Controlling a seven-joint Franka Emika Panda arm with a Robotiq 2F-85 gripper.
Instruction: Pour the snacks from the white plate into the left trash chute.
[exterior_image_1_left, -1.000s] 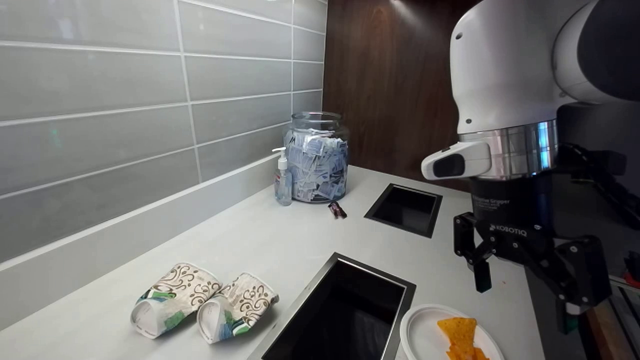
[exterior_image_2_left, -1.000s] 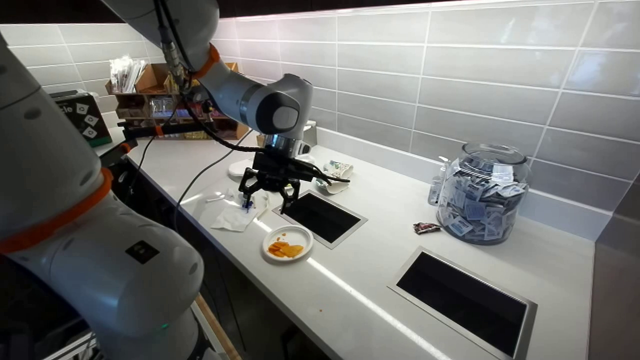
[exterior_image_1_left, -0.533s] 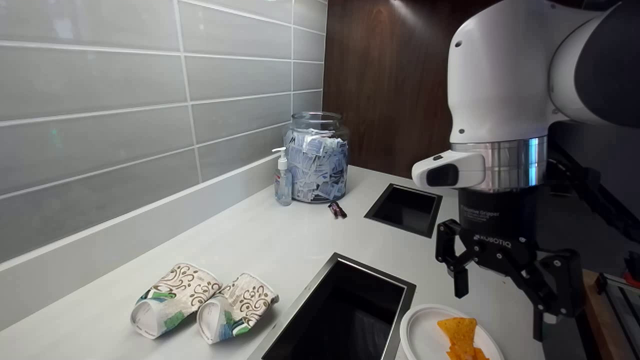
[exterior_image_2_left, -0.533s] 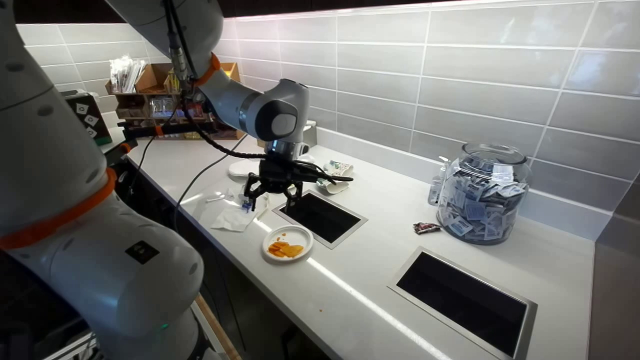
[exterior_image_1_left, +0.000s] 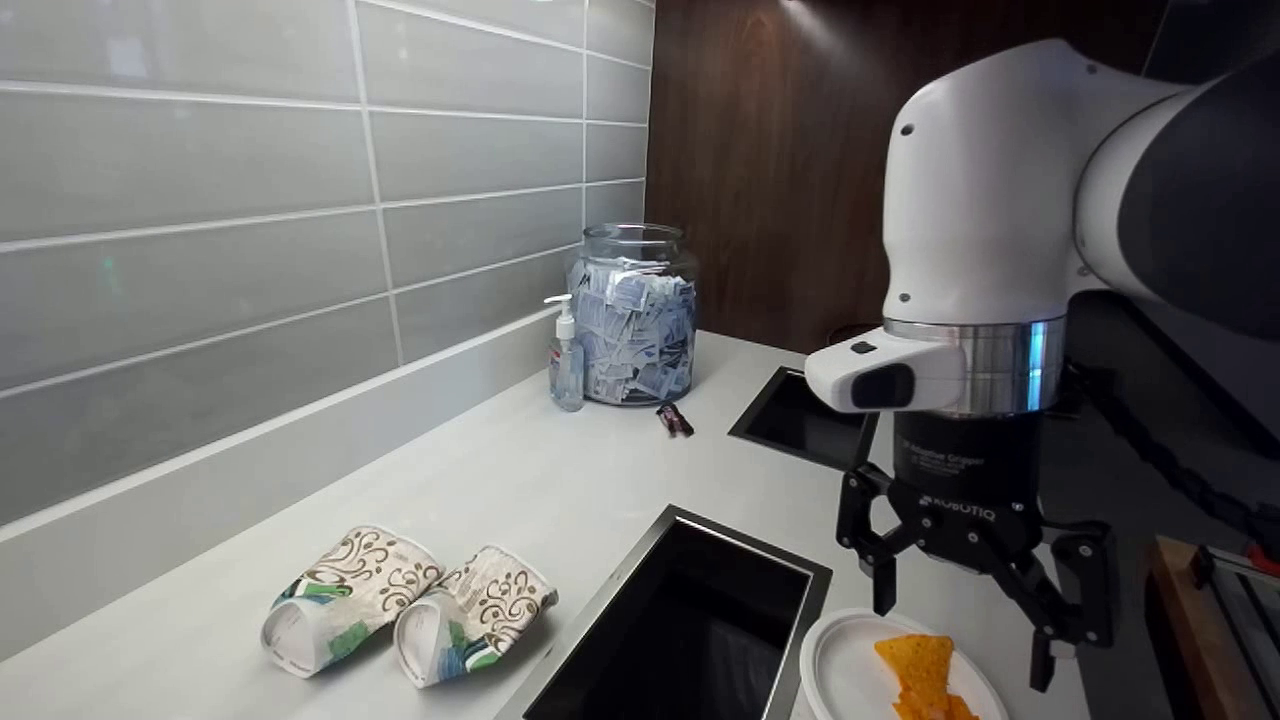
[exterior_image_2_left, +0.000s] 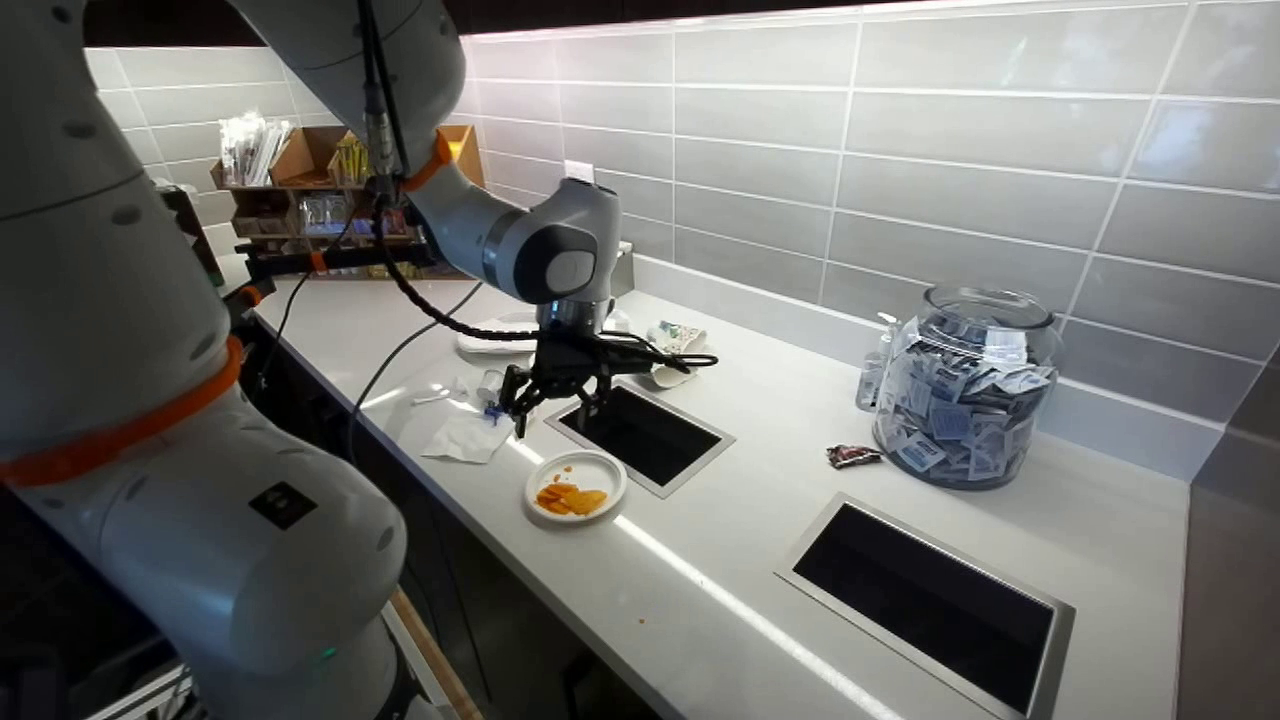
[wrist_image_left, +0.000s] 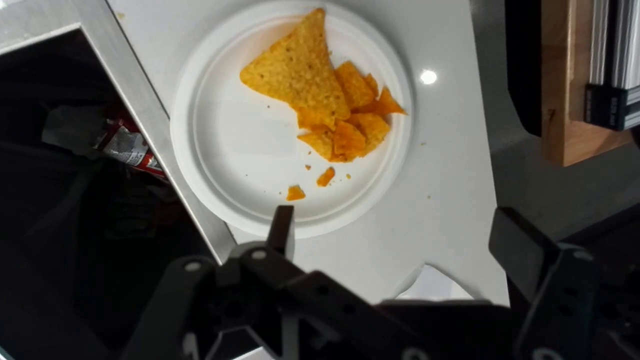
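Near the plate (wrist_image_left: 230, 135), the fingers (wrist_image_left: 281, 225) stand wide apart; one tip seems to hang by the plate's rim, though height is hard to judge. Orange chips (wrist_image_left: 325, 95) lie on the plate, just beside the left chute (wrist_image_left: 159, 130). Farther off stands a jar (exterior_image_1_left: 640, 330).

The jar (exterior_image_1_left: 635, 245) (clear glass) stands — pump bottle (exterior_image_1_left: 567, 372) beside.

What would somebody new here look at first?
Probably the bright orange chips on the white plate, right beside the left trash chute. Next, maybe the black robot fingers, spread wide open near that plate. Then the big glass jar full of little packets, standing by the pump bottle.
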